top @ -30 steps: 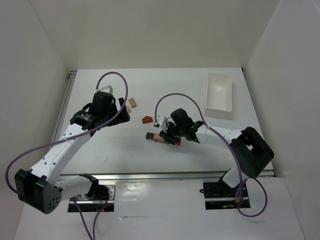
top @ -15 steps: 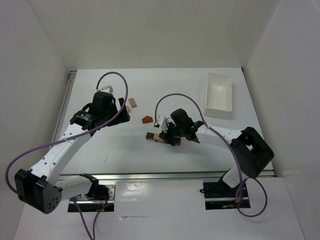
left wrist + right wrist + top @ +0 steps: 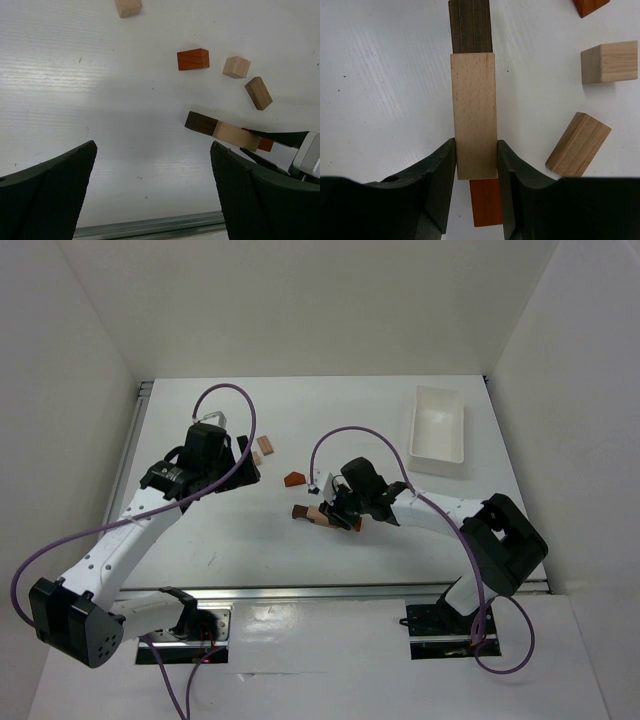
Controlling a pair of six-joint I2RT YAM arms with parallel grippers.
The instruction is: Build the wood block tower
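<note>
Over the last second almost nothing is shifting in the top view. The right gripper [image 3: 475, 150] is staying low over the middle of the table [image 3: 240, 540], at the same small stack, and no piece is changing place. Its wrist view shows the gripper closing narrowly on the tan bar [image 3: 473, 100], with a finger pressing each long side near the bar's near end. The tan bar is lying lengthwise over the dark bar [image 3: 470, 25], which is sticking out beyond its far end, and over the orange bar [image 3: 486, 202], which is showing under its near end. From straight above it is hard to say whether the tan bar is already resting on those two or hanging just over them. Either way, the hold suggests the gripper is still lining up or seating this layer rather than letting go, so the tower is standing at its first courses only. The wedge [image 3: 193, 59], the cube [image 3: 236, 67] and the brown block [image 3: 258, 93] are lying loose just beyond the stack, waiting to be added. The left gripper [image 3: 154, 147] is hovering wide open and empty above bare table, well to the left of the stack, and is taking no part yet.
</note>
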